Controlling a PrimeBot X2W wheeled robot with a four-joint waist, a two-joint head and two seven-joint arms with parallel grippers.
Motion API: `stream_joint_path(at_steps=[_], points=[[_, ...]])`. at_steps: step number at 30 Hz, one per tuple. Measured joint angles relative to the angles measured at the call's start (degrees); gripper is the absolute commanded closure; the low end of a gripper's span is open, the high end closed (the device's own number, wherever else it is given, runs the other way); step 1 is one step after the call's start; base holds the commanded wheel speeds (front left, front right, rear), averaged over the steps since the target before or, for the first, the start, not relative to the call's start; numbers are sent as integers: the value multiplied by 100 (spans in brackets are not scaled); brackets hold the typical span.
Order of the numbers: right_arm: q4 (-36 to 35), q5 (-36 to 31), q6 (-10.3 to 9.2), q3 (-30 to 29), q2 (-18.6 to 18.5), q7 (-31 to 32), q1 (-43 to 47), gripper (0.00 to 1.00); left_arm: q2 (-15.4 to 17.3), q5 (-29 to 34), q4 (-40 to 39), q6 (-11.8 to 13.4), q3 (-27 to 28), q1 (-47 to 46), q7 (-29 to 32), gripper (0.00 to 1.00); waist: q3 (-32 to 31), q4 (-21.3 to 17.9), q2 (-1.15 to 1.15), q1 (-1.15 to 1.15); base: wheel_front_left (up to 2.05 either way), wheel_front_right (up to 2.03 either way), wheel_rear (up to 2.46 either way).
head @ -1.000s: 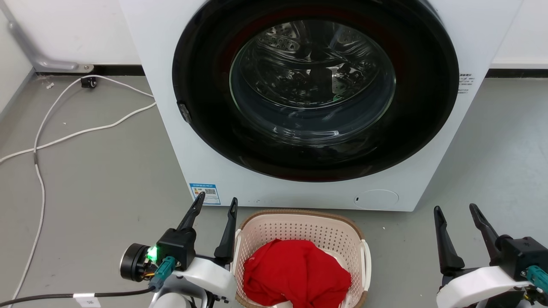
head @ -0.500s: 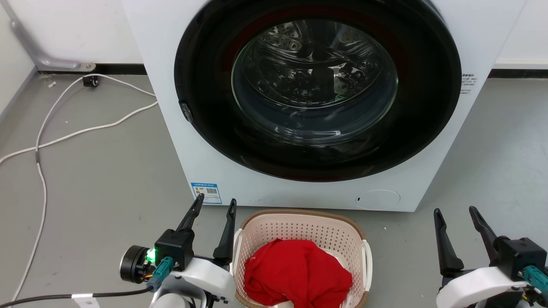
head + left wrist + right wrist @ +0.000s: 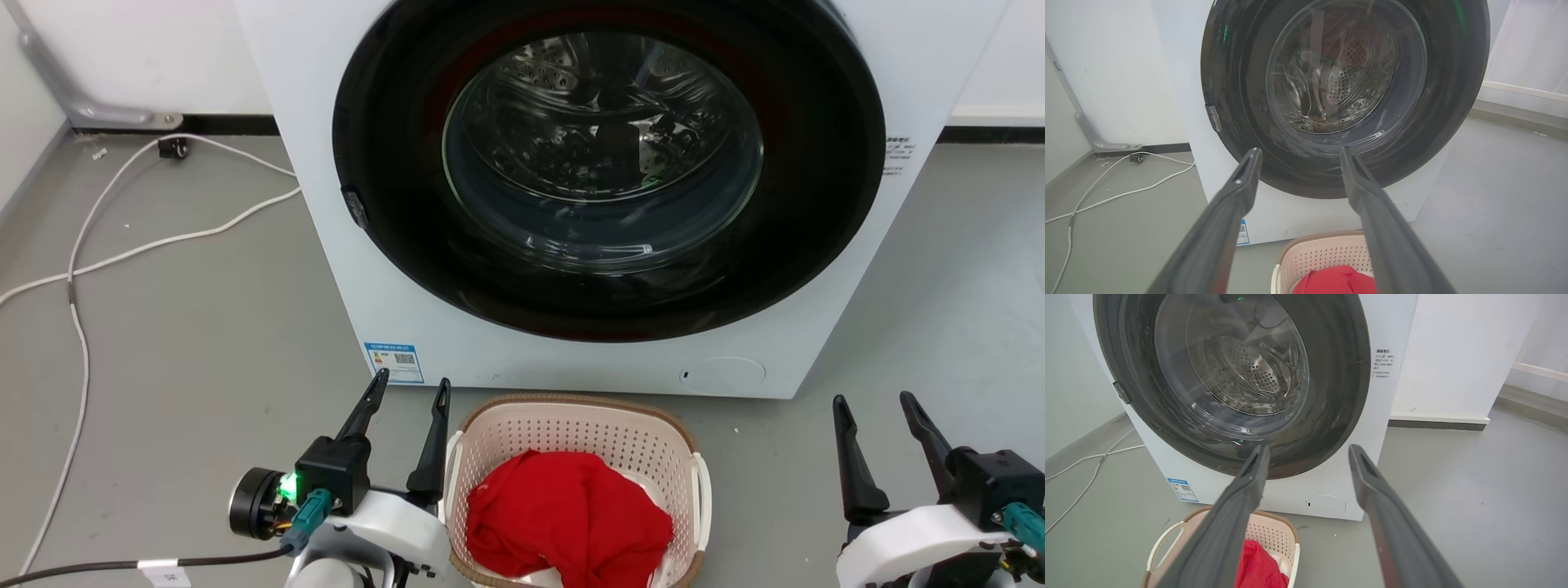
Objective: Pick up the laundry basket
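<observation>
Two grippers noted, both with fingers spread and nothing held. The basket (image 3: 571,426) stands upright on the floor (image 3: 204,367), just in front of the washer (image 3: 326,204) and below its round glass door (image 3: 604,147). A red cloth (image 3: 563,514) lies heaped inside the basket, with a little white fabric showing under it. The left gripper (image 3: 414,378) hangs in the air well above and short of the basket, fingers pointing toward the washer; its inner finger does not touch the white side handle. The right gripper (image 3: 873,398) hangs well apart from the basket's right handle, over bare floor. A white cable (image 3: 163,242) trails across the floor to the washer's left, toward the wall.
</observation>
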Motion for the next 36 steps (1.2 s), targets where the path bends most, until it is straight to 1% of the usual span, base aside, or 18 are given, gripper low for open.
stream_joint_path(at_steps=[4,8,13,17,27,33,36], points=[[41,53,0,-49,1,2,-86,0,-3,15,14,-23,-3,-144,0,0,167,-9,0,0,0,0,0],[100,66,0,-70,1,42,-314,0,-7,-42,148,-76,34,-457,0,0,467,-44,0,0,0,0,0],[301,68,0,-65,2,53,-694,0,44,-130,486,-143,121,-966,0,0,988,-114,0,0,0,0,0],[615,62,0,-65,2,42,-1048,0,157,-186,876,-186,183,-1402,0,0,1469,-178,0,0,0,0,0],[1778,54,0,153,4,-66,-2080,0,442,-375,2049,-283,194,-2360,0,0,2725,-302,0,1,0,0,0],[2621,93,0,382,5,-131,-2750,0,581,-634,2741,-309,29,-2893,0,0,3376,-335,0,2,0,0,0],[3067,159,0,557,7,-130,-3086,0,667,-884,3087,-310,-188,-3147,0,0,3659,-356,0,2,0,0,0]])
